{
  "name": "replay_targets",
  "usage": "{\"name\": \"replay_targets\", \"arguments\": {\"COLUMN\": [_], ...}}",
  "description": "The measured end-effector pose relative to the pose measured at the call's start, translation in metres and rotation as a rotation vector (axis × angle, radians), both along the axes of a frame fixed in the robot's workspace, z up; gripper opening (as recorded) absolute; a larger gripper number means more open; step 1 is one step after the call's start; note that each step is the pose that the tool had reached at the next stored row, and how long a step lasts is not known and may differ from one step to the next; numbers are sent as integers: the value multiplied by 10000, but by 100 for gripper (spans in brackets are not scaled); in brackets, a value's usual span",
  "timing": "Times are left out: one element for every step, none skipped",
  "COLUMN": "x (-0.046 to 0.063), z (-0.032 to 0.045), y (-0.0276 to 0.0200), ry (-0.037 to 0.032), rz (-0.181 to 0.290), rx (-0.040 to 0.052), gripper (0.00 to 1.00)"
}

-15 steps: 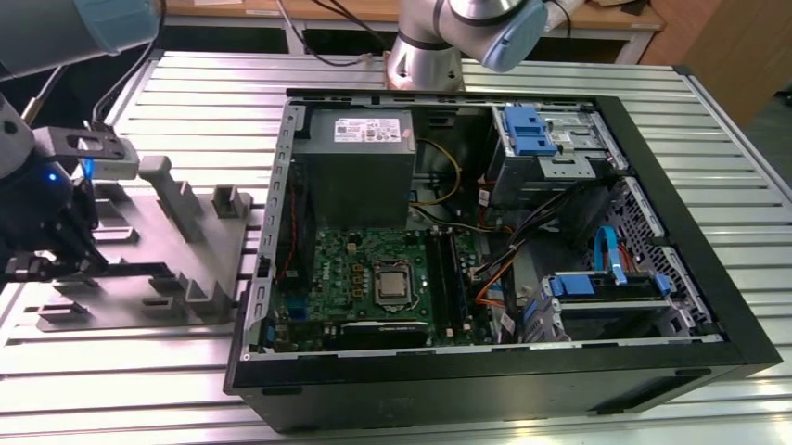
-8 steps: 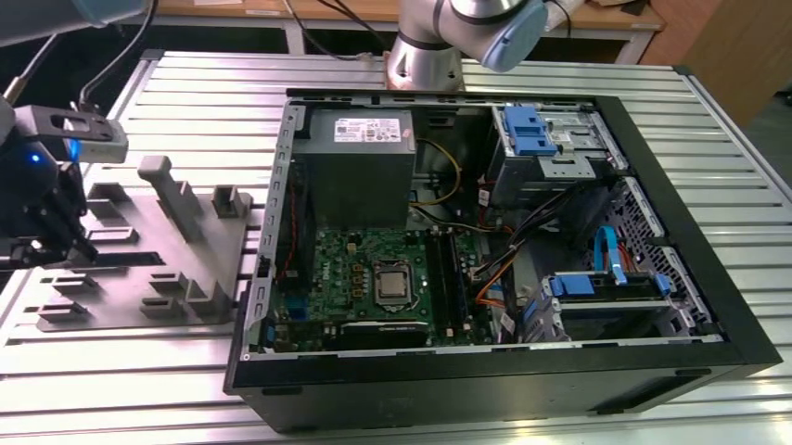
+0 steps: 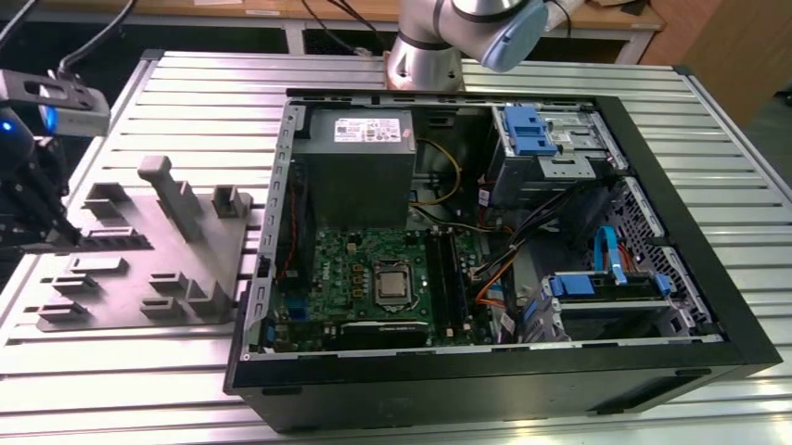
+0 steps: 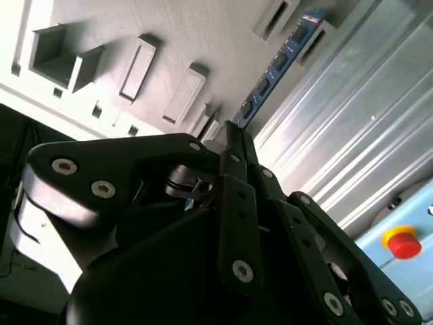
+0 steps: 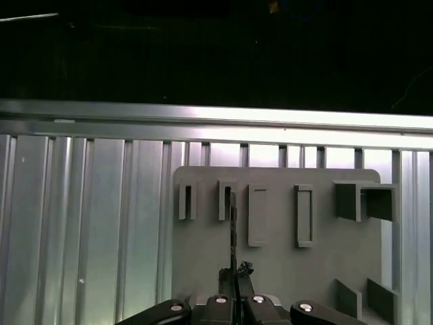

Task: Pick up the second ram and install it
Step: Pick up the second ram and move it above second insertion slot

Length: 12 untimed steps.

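The second ram (image 4: 277,64) is a thin blue-green stick with dark chips, seen edge-on in the first wrist view (image 5: 232,230). It stands on edge over the grey holder plate (image 3: 148,250), its far end at one of the plate's slot blocks (image 4: 318,30). My gripper (image 4: 233,135) is shut on the near end of the stick, the black fingers pinching it from both sides (image 5: 235,274). In the exterior view the gripper (image 3: 56,236) hangs at the far left, over the plate's left edge.
The open computer case (image 3: 693,278) lies to the exterior view's right of the plate, with the green motherboard (image 3: 359,278) and its long black slots (image 3: 452,278) inside. Both rest on a ribbed metal table (image 3: 185,102). A red button (image 4: 404,242) sits beside the table.
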<state>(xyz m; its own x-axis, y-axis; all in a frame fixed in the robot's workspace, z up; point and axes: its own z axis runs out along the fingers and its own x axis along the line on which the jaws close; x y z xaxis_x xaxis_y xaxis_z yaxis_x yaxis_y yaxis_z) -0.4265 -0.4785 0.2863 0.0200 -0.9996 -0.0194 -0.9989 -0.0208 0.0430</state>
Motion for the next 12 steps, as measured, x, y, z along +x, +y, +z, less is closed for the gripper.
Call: {"name": "replay_targets", "arguments": {"x": [0,0,0,0,0,0,0,0,0,0,0,0], "z": [45,113,159,234,281,325,370,415,460,505,550,599], "y": [0,0,0,0,0,1,1,1,1,2,2,2], "ry": [-1,0,-1,0,0,-1,-1,-1,-2,0,-1,-2], "rz": [0,0,0,0,0,0,0,0,-1,-1,-1,-1], "rx": [1,0,1,0,0,0,0,0,1,0,1,1], "gripper": [13,13,13,13,13,13,13,13,13,13,13,13]}}
